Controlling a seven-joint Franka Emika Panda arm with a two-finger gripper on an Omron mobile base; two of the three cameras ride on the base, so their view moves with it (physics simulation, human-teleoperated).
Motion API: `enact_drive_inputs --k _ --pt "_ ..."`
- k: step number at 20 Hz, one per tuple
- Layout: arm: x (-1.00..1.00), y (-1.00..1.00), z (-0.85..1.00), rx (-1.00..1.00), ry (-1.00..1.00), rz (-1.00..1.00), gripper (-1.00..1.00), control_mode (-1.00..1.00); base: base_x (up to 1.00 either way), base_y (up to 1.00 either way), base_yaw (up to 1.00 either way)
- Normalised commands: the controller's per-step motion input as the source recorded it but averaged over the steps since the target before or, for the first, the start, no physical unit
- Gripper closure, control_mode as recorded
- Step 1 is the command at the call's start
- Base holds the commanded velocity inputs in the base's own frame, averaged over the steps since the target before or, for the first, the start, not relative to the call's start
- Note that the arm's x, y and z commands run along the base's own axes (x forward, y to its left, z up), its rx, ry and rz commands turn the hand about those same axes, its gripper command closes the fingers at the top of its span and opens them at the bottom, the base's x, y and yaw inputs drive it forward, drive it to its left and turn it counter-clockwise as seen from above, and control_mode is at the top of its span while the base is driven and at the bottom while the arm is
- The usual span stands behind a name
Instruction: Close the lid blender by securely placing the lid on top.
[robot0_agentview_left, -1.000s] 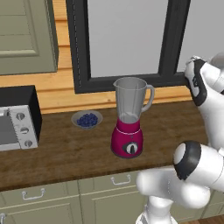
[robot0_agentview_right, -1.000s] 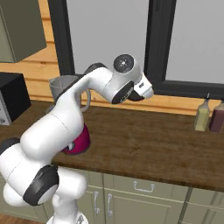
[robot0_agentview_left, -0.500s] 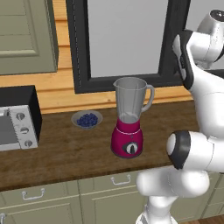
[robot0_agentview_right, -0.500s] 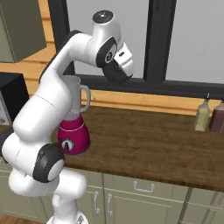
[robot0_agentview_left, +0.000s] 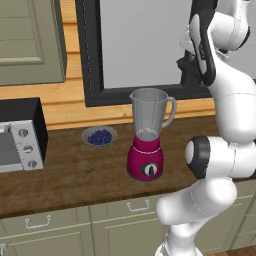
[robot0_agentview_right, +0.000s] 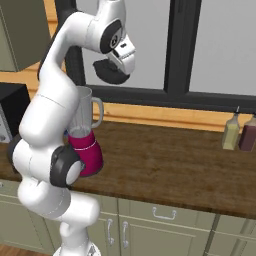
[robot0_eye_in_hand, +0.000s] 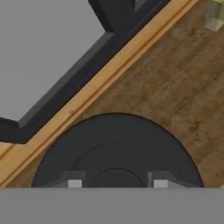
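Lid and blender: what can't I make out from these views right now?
- Lid: the hand view's bottom edge cuts off its lower part, so its full outline is unseen.
- End effector: in the right base view the lid hides its fingers; the grip points are not visible.
- Blender: in the right base view the arm covers the jar's left side and rim.
- Blender dial: too small to read.

blender (robot0_agentview_left: 148, 141) on counter (robot0_agentview_left: 75, 175) | bowl (robot0_agentview_left: 99, 136) left-behind | lid (robot0_agentview_right: 111, 71) above, right of jar
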Motion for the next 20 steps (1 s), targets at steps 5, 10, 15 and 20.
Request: enact_drive_inputs --k 5,10,15,20 --pt "0.16 0.94 -0.02 -0.05 -0.14 0.27 1.0 -1.0 0.0 0.0 0.0" --pt "0.1 0.98 -0.04 -0.18 -0.03 0.3 1.0 -1.0 0.0 0.0 0.0" --pt "0.0 0.75 -0.13 -0.18 0.0 0.3 1.0 -1.0 0.0 0.0 0.0" --pt "-0.01 0.38 -0.27 -0.09 0.02 0.21 1.0 -1.0 0.0 0.0 0.0"
